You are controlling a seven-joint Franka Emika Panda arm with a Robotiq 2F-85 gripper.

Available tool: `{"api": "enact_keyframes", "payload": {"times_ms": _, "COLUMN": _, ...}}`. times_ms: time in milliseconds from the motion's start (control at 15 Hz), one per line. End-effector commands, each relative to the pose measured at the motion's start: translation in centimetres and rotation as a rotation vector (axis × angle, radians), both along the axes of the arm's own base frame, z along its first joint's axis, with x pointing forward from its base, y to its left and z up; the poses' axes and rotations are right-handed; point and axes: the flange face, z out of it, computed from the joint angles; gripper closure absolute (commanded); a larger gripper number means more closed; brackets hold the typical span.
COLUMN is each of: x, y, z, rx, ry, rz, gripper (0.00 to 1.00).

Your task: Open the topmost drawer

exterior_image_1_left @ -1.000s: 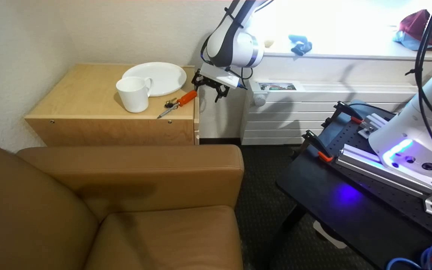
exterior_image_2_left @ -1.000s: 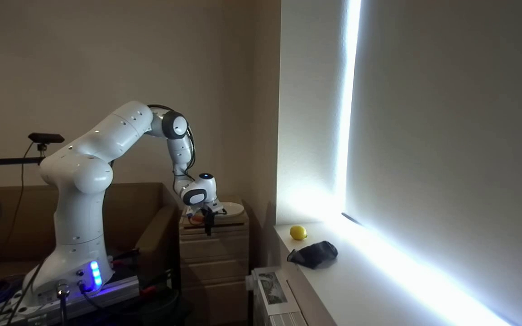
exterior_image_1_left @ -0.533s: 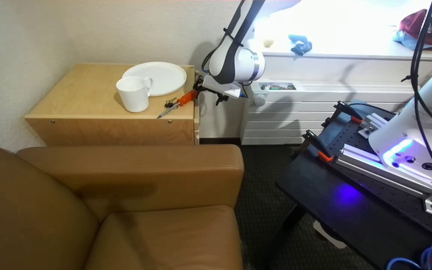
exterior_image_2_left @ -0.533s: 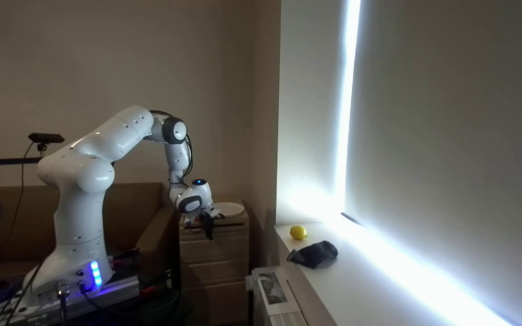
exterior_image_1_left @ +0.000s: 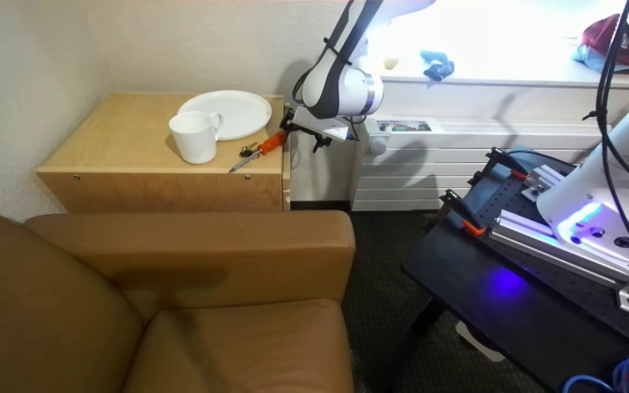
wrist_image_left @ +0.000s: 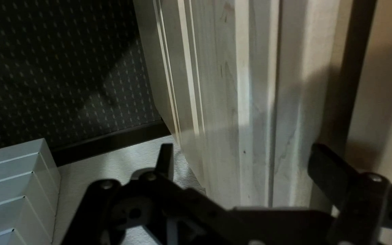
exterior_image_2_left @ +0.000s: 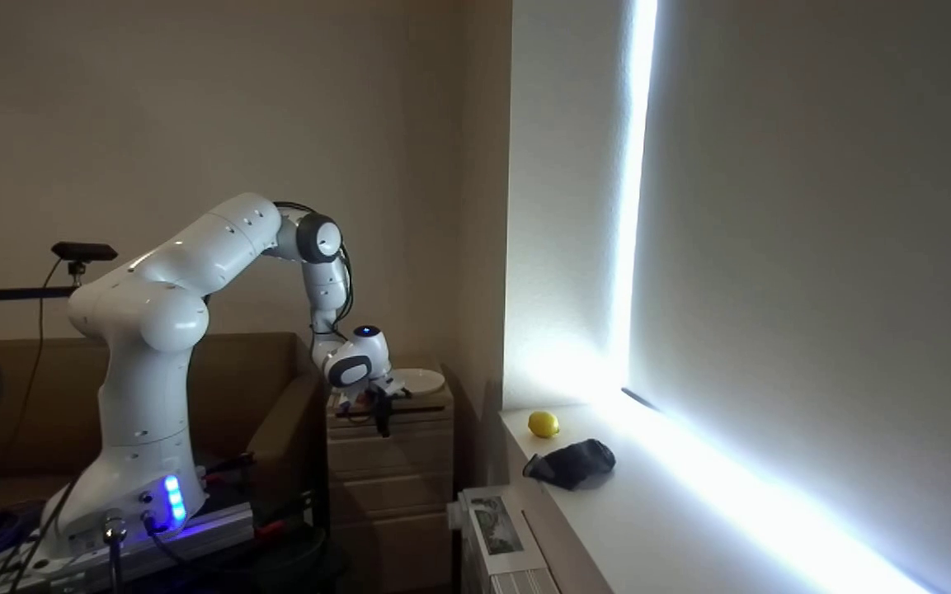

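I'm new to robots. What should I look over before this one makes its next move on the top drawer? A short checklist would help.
1. Gripper open: ok; its fingers stand wide apart in the wrist view.
2. Grip on the top drawer: cannot tell; one finger overlaps the dark gap above it, but any contact is hidden.
3. Screwdriver well away from the gripper: not ok; it lies close by, and whether they touch is unclear.
4. Mug upright: ok; it stands on the cabinet.
5. Plate fully on the cabinet: ok; no part sticks out past the edge.
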Motion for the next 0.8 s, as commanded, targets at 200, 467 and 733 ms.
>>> {"api": "enact_keyframes", "payload": {"times_ms": 200, "x": 0.8, "y": 0.6, "z": -0.5, "rx": 0.082, "ry": 0.044, "rz": -0.003, "gripper": 0.0}}
{"api": "enact_keyframes", "payload": {"times_ms": 467, "x": 0.8, "y": 0.5, "z": -1.3, "rx": 0.123, "ry": 0.093, "rz": 0.006, "gripper": 0.0}}
{"api": "enact_keyframes", "payload": {"times_ms": 733, "x": 0.6, "y": 0.0, "z": -2.3, "rx": 0.084, "ry": 0.114, "rz": 0.03, "gripper": 0.0}}
